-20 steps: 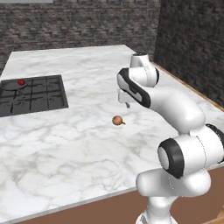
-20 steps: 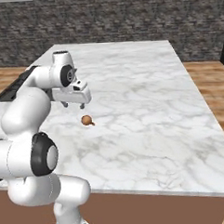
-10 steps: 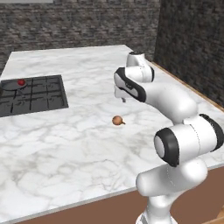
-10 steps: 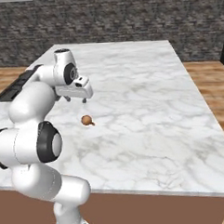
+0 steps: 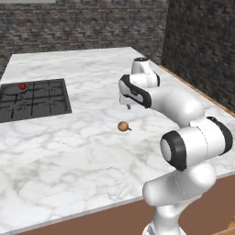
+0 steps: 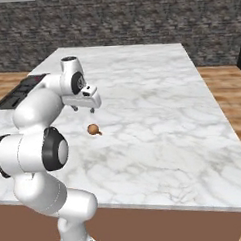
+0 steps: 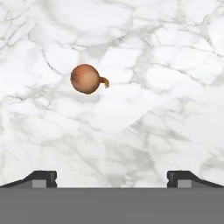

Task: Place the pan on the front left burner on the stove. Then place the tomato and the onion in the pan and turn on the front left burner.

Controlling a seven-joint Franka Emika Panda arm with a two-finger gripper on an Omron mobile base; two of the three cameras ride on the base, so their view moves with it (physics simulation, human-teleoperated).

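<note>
Fingers (image 7: 43, 177) spread wide, holding nothing; gripper (image 6: 84, 108) hovers above the marble counter (image 5: 92, 151), just short of the onion (image 5: 122, 126). Tomato (image 5: 21, 86) sits in the pan (image 5: 13, 89) on the stove (image 5: 41, 98), well apart from the onion.

A white marble worktop (image 5: 92, 156) with grey veining is spreading across the middle of the room, its brown base (image 6: 163, 225) showing beneath the near edge. A dark grey brick wall (image 5: 92, 27) is running along behind it, and a darker wall section (image 5: 202, 46) is standing at the right in the left base view. Wooden flooring (image 6: 226, 87) is lying beside the worktop's right side.
</note>
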